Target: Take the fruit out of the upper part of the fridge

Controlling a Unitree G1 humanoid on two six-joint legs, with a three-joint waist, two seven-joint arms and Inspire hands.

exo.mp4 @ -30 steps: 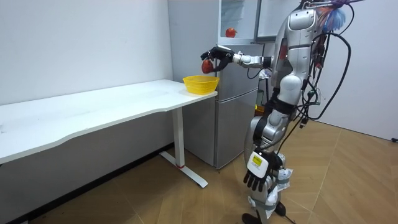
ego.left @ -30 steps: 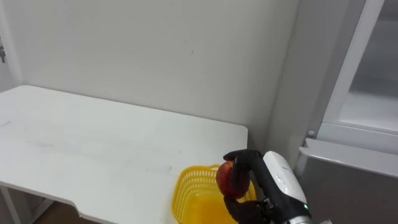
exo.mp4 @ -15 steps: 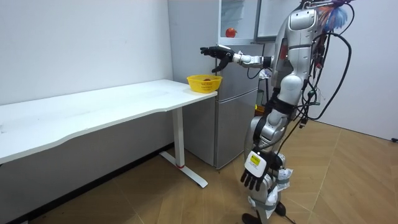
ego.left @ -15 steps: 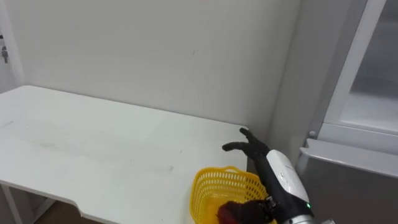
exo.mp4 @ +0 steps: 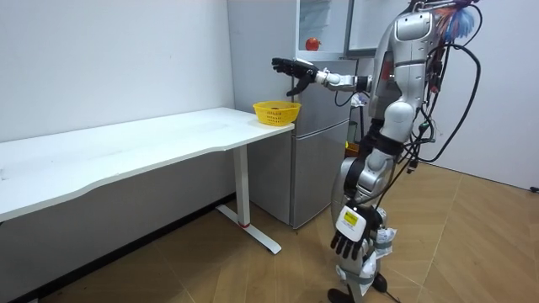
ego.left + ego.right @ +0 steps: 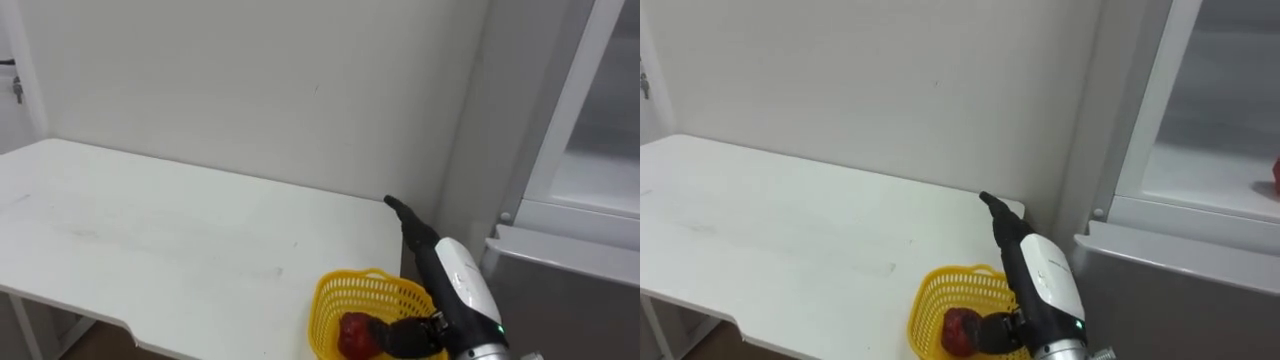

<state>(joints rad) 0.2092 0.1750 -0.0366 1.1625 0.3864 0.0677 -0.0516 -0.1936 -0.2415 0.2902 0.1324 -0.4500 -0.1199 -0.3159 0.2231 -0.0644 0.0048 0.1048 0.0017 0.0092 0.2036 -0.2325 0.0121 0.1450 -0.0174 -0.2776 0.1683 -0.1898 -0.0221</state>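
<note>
A red apple (image 6: 355, 334) lies inside the yellow basket (image 6: 335, 300) that stands at the right end of the white table (image 6: 150, 230). My right hand (image 6: 408, 218) hovers above the basket with its fingers straight, open and holding nothing. In the room view this hand (image 5: 290, 66) reaches out over the basket (image 5: 277, 112). A second red apple (image 5: 312, 43) sits on a shelf in the upper fridge (image 5: 324, 25). My left hand (image 5: 351, 241) hangs by my leg with relaxed fingers.
I stand in front of the fridge (image 6: 590, 150), next to the table's right end. The white wall (image 6: 250, 80) runs behind the table. The open fridge's shelf edge (image 6: 1200, 215) juts out on my right.
My right hand has let go of the apple, which now lies in the basket. The fingers went straight and the hand rose above the basket.
</note>
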